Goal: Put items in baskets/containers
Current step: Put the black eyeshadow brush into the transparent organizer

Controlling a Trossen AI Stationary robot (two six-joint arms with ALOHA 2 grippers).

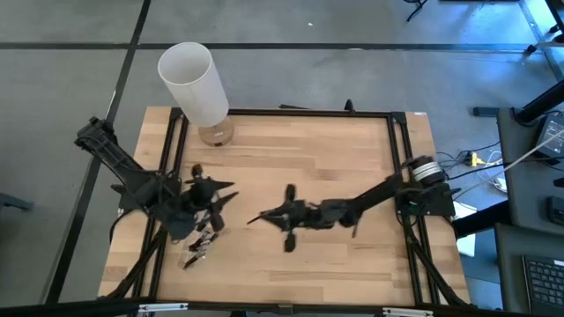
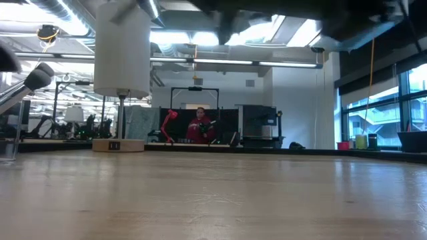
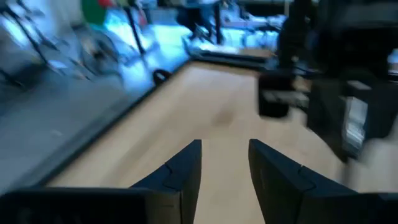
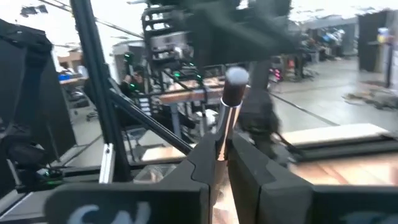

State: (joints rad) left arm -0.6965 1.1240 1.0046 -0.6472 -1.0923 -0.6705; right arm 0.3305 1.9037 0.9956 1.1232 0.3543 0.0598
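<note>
Right tool (image 4: pixel 222 163) clamps a brush (image 4: pixel 229 102) mid-table, left tool (image 3: pixel 224 168) parted nearby (white cylinder (image 1: pixel 193 84) behind).

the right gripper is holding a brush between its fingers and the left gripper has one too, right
Not quite. The right gripper does grip a brush, but the left gripper holds nothing: the left wrist view shows its fingers apart with only bare table between them.

Two dark, near-black jointed arms are seen from above. The right arm carries a pale silver band near its base, where cables are gathered. Each claw, the left claw (image 3: pixel 225 171) and the right claw (image 4: pixel 225 163), is formed of two black, wedge-shaped, angular fingers.
</note>
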